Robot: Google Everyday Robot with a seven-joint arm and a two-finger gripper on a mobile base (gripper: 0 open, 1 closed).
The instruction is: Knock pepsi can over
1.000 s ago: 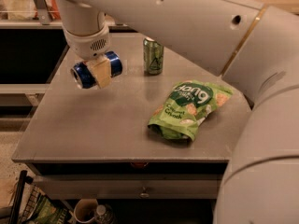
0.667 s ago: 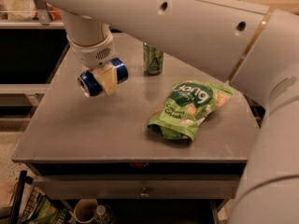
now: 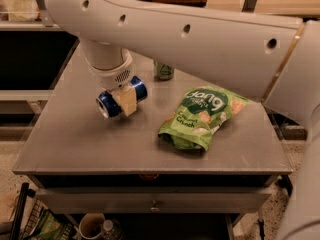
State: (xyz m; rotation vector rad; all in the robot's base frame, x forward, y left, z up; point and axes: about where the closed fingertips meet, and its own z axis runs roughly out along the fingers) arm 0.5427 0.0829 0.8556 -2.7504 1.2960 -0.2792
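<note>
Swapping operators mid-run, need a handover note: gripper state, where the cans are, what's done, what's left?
Gripper: over the left half of the table, shut on the pepsi can.
Pepsi can: lying on its side in the gripper. Cannot tell whether it touches the table.
Green can: upright at the back, apart from the pepsi can.
Dang chip bag: flat, to the right.
Done: pepsi can is tipped horizontal.
Left: probably release it and pull the arm clear.
</note>
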